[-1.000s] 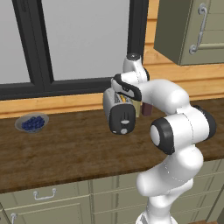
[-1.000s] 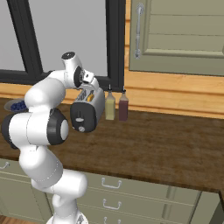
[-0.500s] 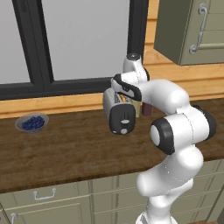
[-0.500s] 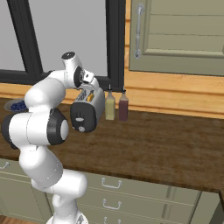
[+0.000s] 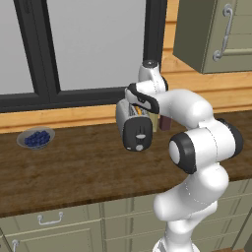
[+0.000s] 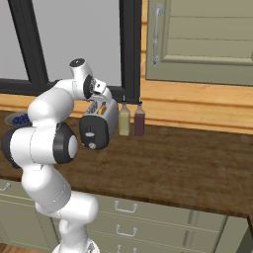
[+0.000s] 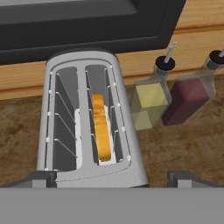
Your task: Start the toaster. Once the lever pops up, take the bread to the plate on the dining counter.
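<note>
1. hovering over the toaster (image 5: 135,127), the gripper (image 5: 141,109) is pointing down at its slots with the fingers standing spread wide and gripping nothing; in the hand view the two fingertips are sitting far apart, either side of the toaster's near end.
2. comparing with the last second, nothing is shifting: the arm is holding the same pose, the fingers are staying just as wide, and the toaster is not moving on the wood-grain counter (image 5: 74,167).
3. the bread (image 7: 100,127) is sitting on edge in the right-hand slot as the hand view shows it, its orange-brown top edge lying among the wires and not standing clear of the toaster's top.
4. the lever (image 6: 90,132) is showing as a small pale tab on the black end panel above the round knob, but it is too small for telling whether it is up or down.
5. judging from this stillness, the robot is probably waiting for the pop-up, or pausing before reaching in; lifting the slice is not yet beginning.
6. two bottles are standing just beside the toaster, a yellow bottle (image 7: 148,103) and a dark red bottle (image 7: 188,98), so any reach into the slot is needing to stay clear of them.
7. a bowl of blueberries (image 5: 35,138) is resting well apart, along the counter toward the window.
</note>
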